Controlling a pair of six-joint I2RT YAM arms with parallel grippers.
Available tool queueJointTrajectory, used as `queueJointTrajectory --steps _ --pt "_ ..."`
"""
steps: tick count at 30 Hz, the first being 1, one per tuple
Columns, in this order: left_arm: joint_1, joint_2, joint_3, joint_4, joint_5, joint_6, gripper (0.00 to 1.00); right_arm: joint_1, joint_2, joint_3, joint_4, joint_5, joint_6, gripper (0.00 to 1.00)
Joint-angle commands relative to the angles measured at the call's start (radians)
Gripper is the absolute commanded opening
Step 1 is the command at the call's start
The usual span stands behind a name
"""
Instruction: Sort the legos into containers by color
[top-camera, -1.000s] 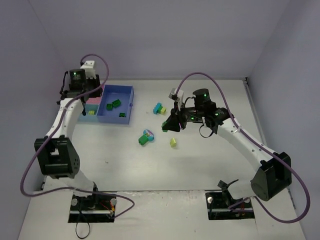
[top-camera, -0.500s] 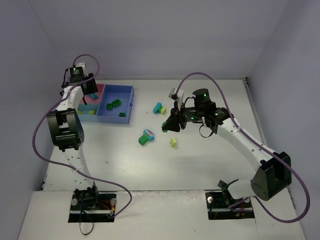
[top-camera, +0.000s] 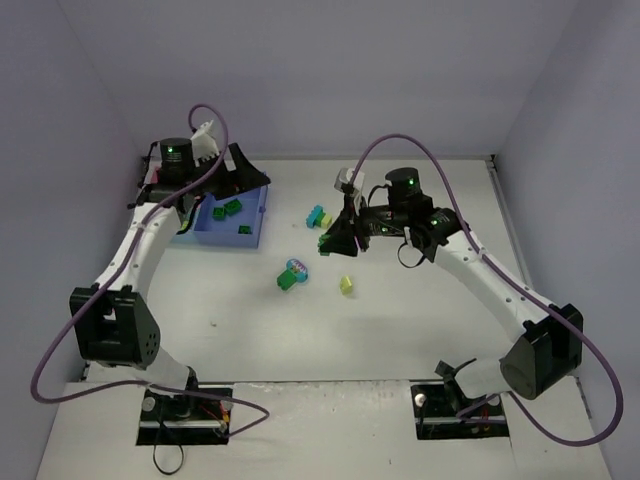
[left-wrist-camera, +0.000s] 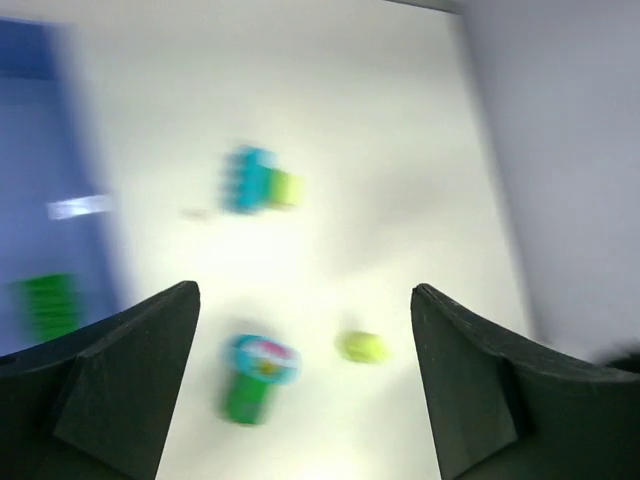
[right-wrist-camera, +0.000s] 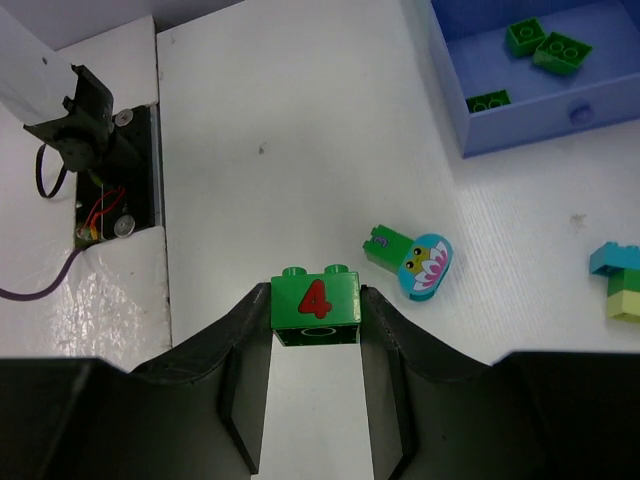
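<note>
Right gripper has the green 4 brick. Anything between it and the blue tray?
The left gripper hangs open over the blue tray's far side and may crowd the drop. Otherwise only loose bricks lie on the table between.

White arms (top-camera: 140, 240), black joints (top-camera: 112, 325), purple cables (top-camera: 400, 141), green lights (top-camera: 172, 152)

The white surface (top-camera: 400, 340) carries a blue tray (top-camera: 225, 239), a teal-and-lime brick pair (top-camera: 318, 216), a green-and-teal piece (top-camera: 291, 275) and 1 lime brick (top-camera: 346, 284).
</note>
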Motion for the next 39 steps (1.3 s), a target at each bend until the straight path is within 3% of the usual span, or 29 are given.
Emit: queueJointTrajectory --steps 1,11,21,35,39 --pt "-0.08 -0.134 -0.094 0.145 0.222 -0.247 0.8 0.017 0.004 0.084 0.052 -0.045 -0.059 0.01" --pt "-0.235 -0.345 -0.214 0.163 0.24 -0.421 0.8 0.1 -0.005 0.113 0.056 -0.017 -0.238 0.05" --pt "-0.307 -0.379 -0.255 0.181 0.257 -0.456 0.56 0.116 -0.033 0.116 0.151 0.042 -0.274 0.11" --pt "-0.318 -0.367 -0.294 0.218 0.266 -0.469 0.56 0.115 -0.047 0.11 0.247 0.098 -0.232 0.12" --pt "-0.324 -0.352 -0.303 0.306 0.283 -0.511 0.56 0.115 -0.042 0.11 0.272 0.087 -0.22 0.12"
